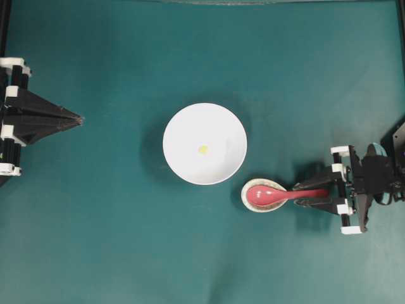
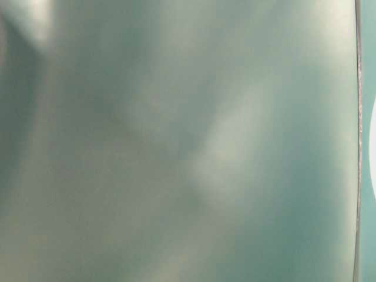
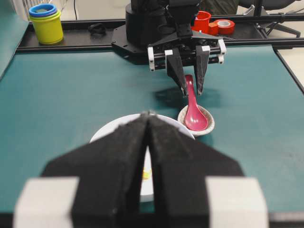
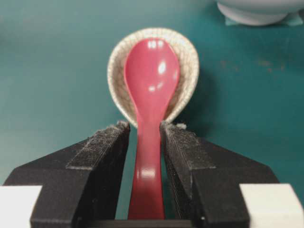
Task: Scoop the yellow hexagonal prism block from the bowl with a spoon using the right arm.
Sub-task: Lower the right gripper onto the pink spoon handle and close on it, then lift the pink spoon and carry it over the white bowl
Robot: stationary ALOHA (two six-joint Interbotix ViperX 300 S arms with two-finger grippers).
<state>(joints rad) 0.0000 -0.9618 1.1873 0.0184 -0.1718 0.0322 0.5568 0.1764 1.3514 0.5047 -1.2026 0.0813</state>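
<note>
The white bowl [image 1: 183, 120] sits mid-table with the tiny yellow block [image 1: 202, 149] at its bottom. The pink-red spoon [image 1: 269, 194] lies with its scoop in a speckled rest [image 1: 248, 201] to the bowl's lower right. My right gripper [image 1: 299, 195] is open and straddles the spoon's handle. In the right wrist view [image 4: 145, 126] a thin gap shows on each side of the spoon [image 4: 152, 76]. My left gripper [image 1: 79, 119] is shut and empty at the far left. The left wrist view shows it [image 3: 148, 115] in front of the bowl [image 3: 109, 130] and the block [image 3: 146, 174].
Beyond the mat's far edge in the left wrist view stand a yellow and blue cup stack [image 3: 46, 21], a red cup [image 3: 203, 19] and tape rolls [image 3: 223, 24]. The table-level view is a blurred teal surface showing nothing usable.
</note>
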